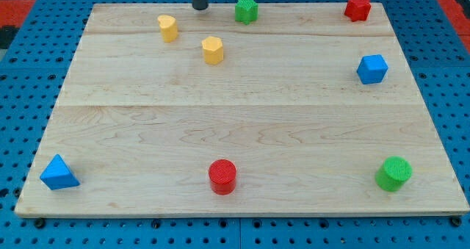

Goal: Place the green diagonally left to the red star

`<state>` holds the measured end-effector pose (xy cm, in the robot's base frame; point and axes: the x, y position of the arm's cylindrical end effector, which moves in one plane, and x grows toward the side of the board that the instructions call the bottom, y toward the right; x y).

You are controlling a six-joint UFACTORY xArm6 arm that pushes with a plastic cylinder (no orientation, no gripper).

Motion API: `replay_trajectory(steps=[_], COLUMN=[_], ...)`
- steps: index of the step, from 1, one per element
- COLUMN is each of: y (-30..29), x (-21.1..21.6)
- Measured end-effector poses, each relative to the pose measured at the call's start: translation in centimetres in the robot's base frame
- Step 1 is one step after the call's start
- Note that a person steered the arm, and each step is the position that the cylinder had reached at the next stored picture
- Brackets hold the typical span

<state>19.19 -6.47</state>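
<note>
A green star (247, 9) sits at the view's top, near the board's top edge. A red star (358, 8) sits at the view's top right. A green cylinder (394, 174) stands at the view's bottom right. My tip (200, 7) is at the view's top, a short way to the left of the green star and apart from it.
Two yellow blocks (168, 28) (213, 50) lie just below my tip. A blue cube (372, 69) sits at the right, a red cylinder (222, 177) at the bottom middle, a blue triangular block (59, 173) at the bottom left. The wooden board (235, 124) ends in blue pegboard.
</note>
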Motion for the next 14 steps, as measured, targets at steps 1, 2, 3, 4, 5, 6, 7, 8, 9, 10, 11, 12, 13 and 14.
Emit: replay_trajectory(steps=[1,2,3,4,5,6,7,8,9,10,11,12,13,14], y=[2.5,8.2,11.2,13.5,12.7,10.3,10.7,12.8,12.9,15.8,15.9,15.9,15.9,15.9], x=[0.0,0.0,0.1,0.0,0.6,2.2,4.4,5.4,1.9,1.6,3.2,5.1,6.1,6.1])
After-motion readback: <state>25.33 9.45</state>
